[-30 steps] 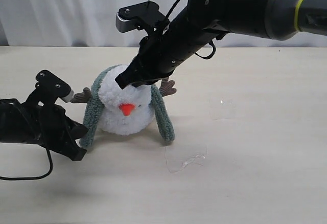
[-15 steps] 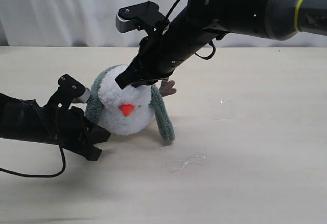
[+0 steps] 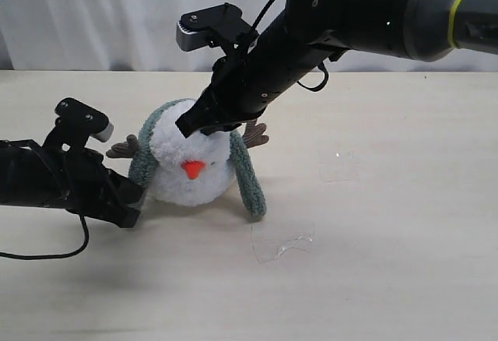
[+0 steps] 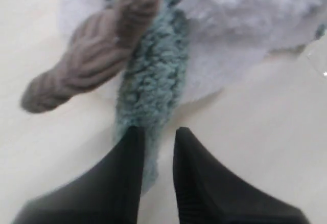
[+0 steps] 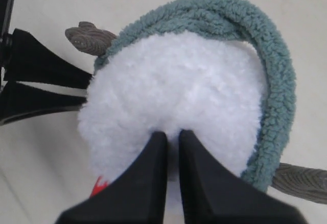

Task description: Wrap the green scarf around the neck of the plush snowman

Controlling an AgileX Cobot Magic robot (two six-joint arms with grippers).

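Note:
The plush snowman point(image 3: 191, 166) sits mid-table, white and fluffy, orange nose point(image 3: 193, 169) facing front. The green scarf point(image 3: 247, 181) runs behind its head, one end hanging down each side. My right gripper point(image 3: 196, 125) comes down from above and is shut on the fluff at the top of the snowman's head point(image 5: 179, 81). My left gripper point(image 3: 131, 199) lies low at the snowman's left side, jaws parted, with the scarf's end point(image 4: 153, 75) lying at its fingertips point(image 4: 134, 137), not pinched. A brown twig arm point(image 4: 92, 60) sticks out just above that end.
Two scraps of clear plastic lie on the table, one point(image 3: 284, 244) in front of the snowman to the right, one point(image 3: 338, 166) further right. A white curtain point(image 3: 93, 14) closes off the back. A black cable point(image 3: 47, 257) loops under the left arm.
The left gripper pushed right against the snowman's side, then drew back left, and its jaws have come apart. The scarf's left end now lies closer to the snowman. The right arm held still.

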